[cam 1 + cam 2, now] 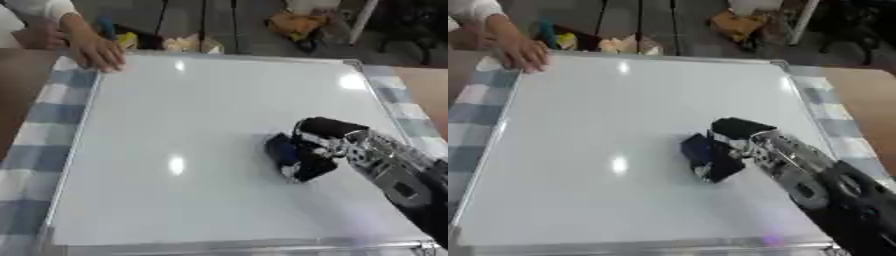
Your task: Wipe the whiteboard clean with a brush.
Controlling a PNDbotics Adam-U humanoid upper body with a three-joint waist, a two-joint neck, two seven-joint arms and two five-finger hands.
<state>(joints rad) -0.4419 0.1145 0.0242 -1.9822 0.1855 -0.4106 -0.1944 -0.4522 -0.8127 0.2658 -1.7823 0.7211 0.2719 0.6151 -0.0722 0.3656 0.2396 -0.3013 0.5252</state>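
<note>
Left eye view: whiteboard (pixel 192 150) flat on a blue-and-white checked cloth (pixel 39 125), filling most of the frame, surface white with only light glare spots. Right hand (pixel 328 137) in from the lower right, black and silver arm behind it. Fingers curled round a dark blue brush (pixel 284 152), brush pressed against the board right of centre, slightly below the middle. Brush partly hidden by the fingers, exact shape hard to make out. A person's hand (pixel 94 50) resting on the board's far left corner, fingers spread on the frame and cloth. Clutter beyond the far edge, blurred: something yellow, something pale.

Right eye view: same layout, shifted a little left. Right hand (pixel 741 135) wrapped round the brush (pixel 702 152), brush touching the board near its middle right. Person's hand (pixel 522 55) again at the far left corner of the whiteboard (pixel 614 165). Brown tabletop (pixel 868 95) visible past the cloth on the right. Left hand nowhere in either view.
</note>
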